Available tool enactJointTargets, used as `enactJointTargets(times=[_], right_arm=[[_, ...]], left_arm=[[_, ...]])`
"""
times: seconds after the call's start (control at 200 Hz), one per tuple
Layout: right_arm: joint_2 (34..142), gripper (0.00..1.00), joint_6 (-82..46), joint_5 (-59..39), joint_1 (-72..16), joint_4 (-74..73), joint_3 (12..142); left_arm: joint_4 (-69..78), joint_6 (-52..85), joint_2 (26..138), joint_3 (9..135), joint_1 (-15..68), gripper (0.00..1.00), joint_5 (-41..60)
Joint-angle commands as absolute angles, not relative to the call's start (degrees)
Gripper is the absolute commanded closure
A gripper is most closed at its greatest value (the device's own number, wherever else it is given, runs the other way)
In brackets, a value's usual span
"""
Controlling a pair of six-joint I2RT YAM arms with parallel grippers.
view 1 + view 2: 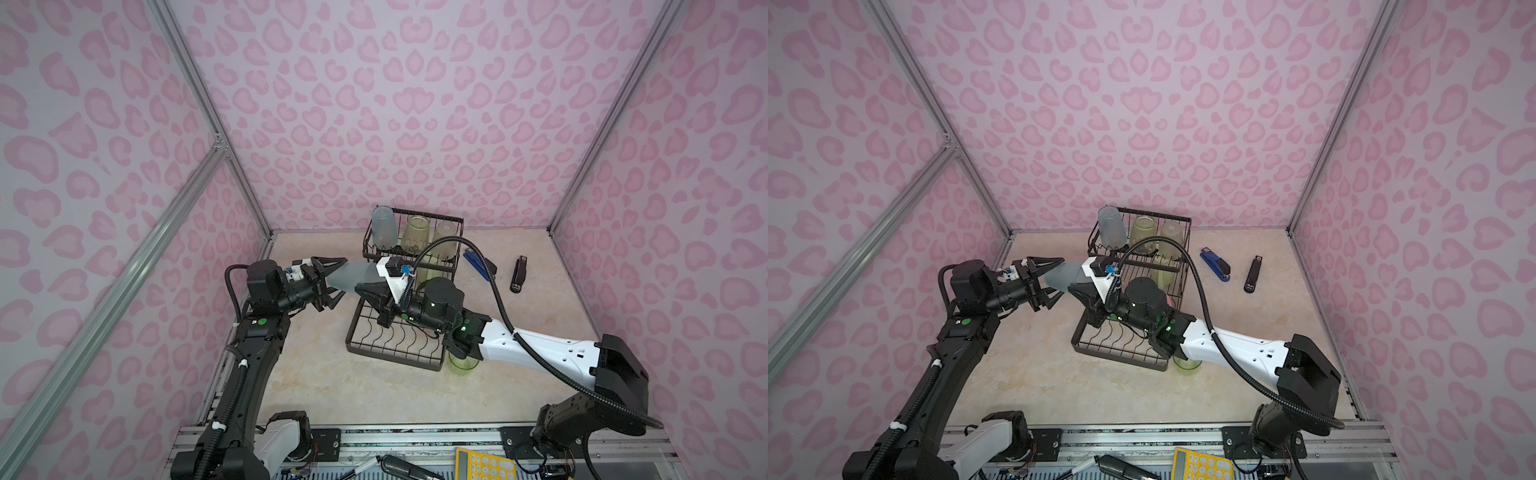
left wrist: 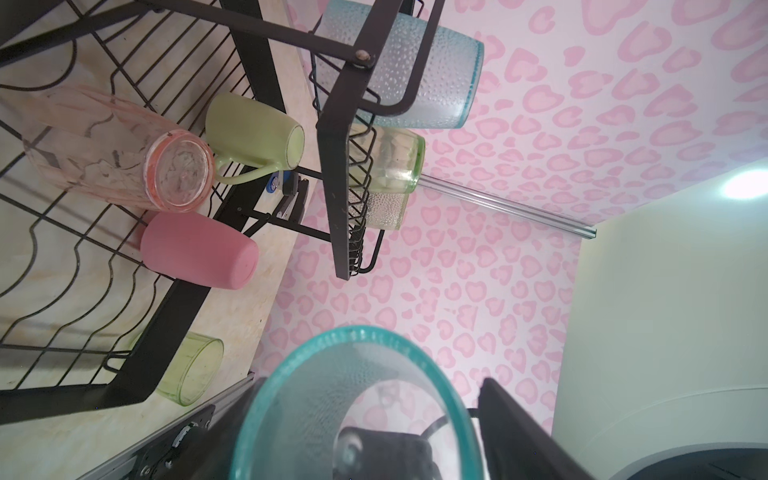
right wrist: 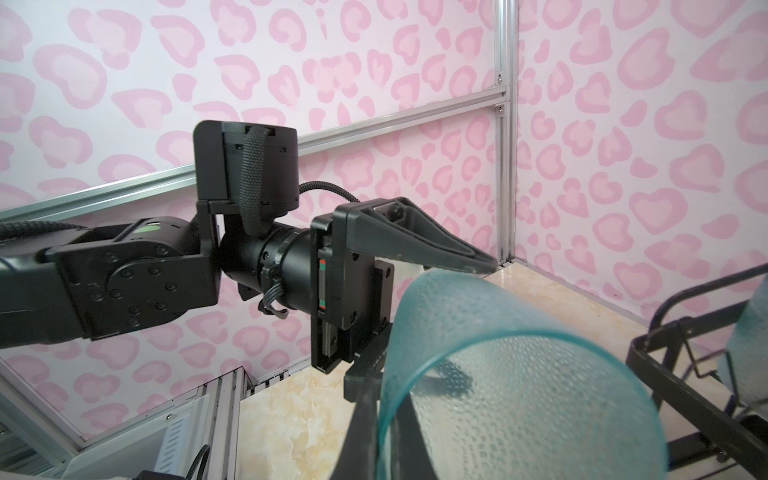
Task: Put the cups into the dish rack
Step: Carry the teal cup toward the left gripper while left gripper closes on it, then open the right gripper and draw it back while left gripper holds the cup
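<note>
A translucent blue cup (image 1: 349, 278) (image 1: 1065, 276) (image 3: 519, 374) hangs sideways above the table, left of the dish rack (image 1: 395, 361) (image 2: 332, 166). My right gripper (image 1: 357, 286) (image 3: 384, 415) is shut on its rim, one finger inside and one outside. My left gripper (image 1: 344, 277) (image 2: 365, 415) stands open, its jaws straddling the cup's base end. The raised basket holds a blue cup (image 1: 382, 226), a green one (image 1: 415, 232) and a beige one (image 1: 444, 237). On the lower tray lie a pale-green mug (image 2: 249, 129), a translucent pink cup (image 2: 124, 145) and a solid pink cup (image 2: 199, 249).
A green cup (image 1: 463, 365) (image 2: 191, 370) stands on the table at the rack's near right corner, partly under my right arm. A blue stapler (image 1: 478, 262) and a black stapler (image 1: 518, 274) lie right of the rack. A yellow calculator (image 1: 484, 463) sits at the front edge.
</note>
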State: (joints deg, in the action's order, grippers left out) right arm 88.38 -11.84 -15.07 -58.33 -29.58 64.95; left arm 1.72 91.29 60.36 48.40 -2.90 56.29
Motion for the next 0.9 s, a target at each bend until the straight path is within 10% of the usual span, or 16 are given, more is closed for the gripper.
enactJointTargets(times=[0.0, 0.575, 0.895], right_arm=[[88.6, 1.00, -12.0, -17.3, -57.9, -32.9, 65.1], [89.4, 1.00, -13.9, -18.4, -56.2, -31.0, 65.9], [88.6, 0.60, -16.5, -10.5, -56.0, -21.3, 67.2]], left_arm=[[6.3, 92.1, 60.6, 48.2, -3.1, 0.23, 57.8], [4.1, 87.1, 60.9, 48.7, -3.2, 0.47, 55.3], [-10.2, 69.6, 61.3, 50.8, -3.2, 0.51, 45.9]])
